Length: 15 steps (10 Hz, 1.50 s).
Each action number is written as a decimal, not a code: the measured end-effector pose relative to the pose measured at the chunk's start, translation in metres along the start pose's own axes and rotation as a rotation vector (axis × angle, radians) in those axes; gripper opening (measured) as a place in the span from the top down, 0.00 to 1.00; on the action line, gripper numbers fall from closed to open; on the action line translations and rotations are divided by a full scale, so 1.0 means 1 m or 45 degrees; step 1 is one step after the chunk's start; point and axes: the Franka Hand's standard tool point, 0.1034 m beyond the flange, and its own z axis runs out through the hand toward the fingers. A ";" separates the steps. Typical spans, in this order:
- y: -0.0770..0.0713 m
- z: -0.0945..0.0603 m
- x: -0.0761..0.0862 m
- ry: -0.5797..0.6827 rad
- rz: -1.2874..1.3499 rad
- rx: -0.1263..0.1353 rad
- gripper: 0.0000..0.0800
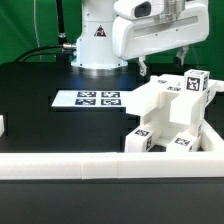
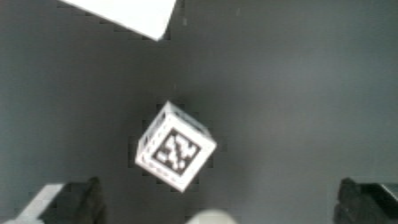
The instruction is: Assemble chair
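Observation:
The chair pieces (image 1: 170, 118) are white blocks with small tags, heaped at the exterior view's right; a tagged post (image 1: 196, 82) stands up at their far side. My gripper (image 1: 165, 62) hangs open and empty above and behind the heap, touching nothing. In the wrist view the gripper (image 2: 222, 192) shows two dark fingers (image 2: 71, 200) wide apart. A white tagged block (image 2: 178, 148) lies between and beyond them on the dark table. I cannot tell which chair piece this block is.
The marker board (image 1: 98, 98) lies flat mid-table. A long low white border rail (image 1: 90, 166) runs along the front. A white corner (image 2: 134, 15) shows in the wrist view. The robot base (image 1: 98, 45) stands at the back.

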 end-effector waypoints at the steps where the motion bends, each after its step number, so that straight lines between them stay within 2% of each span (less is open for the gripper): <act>1: 0.010 0.002 -0.011 -0.007 -0.020 0.002 0.19; 3: 0.029 0.004 -0.016 -0.012 -0.029 0.006 0.19; 5: 0.036 0.011 -0.012 -0.019 -0.021 0.003 0.19; 6: 0.040 0.015 -0.006 -0.024 -0.018 0.000 0.19; 10: 0.044 0.023 0.044 0.000 -0.012 -0.015 0.19; 13: 0.045 0.024 0.043 -0.001 -0.009 -0.016 0.19; 14: 0.046 0.025 0.038 -0.008 -0.004 -0.013 0.19; 15: 0.045 0.023 0.043 -0.002 0.020 -0.014 0.19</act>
